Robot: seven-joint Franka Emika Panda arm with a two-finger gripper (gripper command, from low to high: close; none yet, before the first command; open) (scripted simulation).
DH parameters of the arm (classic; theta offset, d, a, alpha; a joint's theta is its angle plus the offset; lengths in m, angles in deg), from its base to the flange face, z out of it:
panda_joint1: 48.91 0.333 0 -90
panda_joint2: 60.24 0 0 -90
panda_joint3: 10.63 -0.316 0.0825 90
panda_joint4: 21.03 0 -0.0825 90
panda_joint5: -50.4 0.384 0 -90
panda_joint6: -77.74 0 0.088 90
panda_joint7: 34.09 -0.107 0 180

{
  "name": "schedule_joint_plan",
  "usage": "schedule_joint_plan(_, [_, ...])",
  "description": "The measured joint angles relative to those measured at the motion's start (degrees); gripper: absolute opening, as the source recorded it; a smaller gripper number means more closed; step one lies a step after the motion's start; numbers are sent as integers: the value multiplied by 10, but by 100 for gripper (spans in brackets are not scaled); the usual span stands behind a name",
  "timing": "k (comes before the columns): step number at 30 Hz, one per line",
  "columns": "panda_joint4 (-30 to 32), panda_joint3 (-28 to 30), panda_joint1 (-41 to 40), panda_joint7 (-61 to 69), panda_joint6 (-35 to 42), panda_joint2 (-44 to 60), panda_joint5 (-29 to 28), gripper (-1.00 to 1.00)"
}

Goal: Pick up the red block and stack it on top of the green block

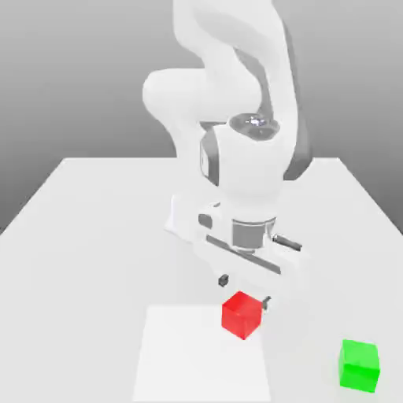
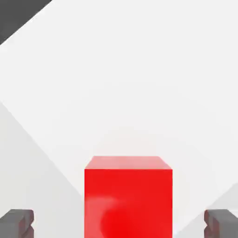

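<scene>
The red block (image 1: 241, 315) sits on the white table (image 1: 94, 236), near the front in the exterior view. My gripper (image 1: 245, 290) hangs just above and behind it, open, with one dark fingertip (image 1: 223, 279) on each side of the block's width. In the hand view the red block (image 2: 128, 197) lies between the two fingertips (image 2: 16, 223), with a wide gap on each side and no contact. The green block (image 1: 360, 364) rests on the table toward the exterior view's right front, well apart from the red one.
A paler square patch (image 1: 181, 362) marks the table surface under and beside the red block. The arm's white body (image 1: 236, 157) rises behind the gripper.
</scene>
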Motion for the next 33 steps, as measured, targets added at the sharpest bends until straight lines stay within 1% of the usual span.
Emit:
schedule_joint_plan(4, [-8,67,50,-49,-48,60,-68,0])
schedule_joint_plan(5, [-9,78,59,-54,-55,68,-75,-100])
schedule_joint_plan(11, [-10,83,63,-58,-60,72,-80,-100])
schedule_joint_plan(12, [-9,76,58,-54,-55,67,-75,-100])
schedule_joint_plan(17, [0,26,30,7,-2,0,10,-100])
schedule_joint_plan(20, [7,17,33,41,34,-43,57,-100])
schedule_joint_plan(23, [9,16,44,71,67,-77,84,-100])
schedule_joint_plan(27, [-45,11,83,180,103,-60,93,-100])
schedule_joint_plan(33, [-141,-18,109,343,155,-12,69,-100])
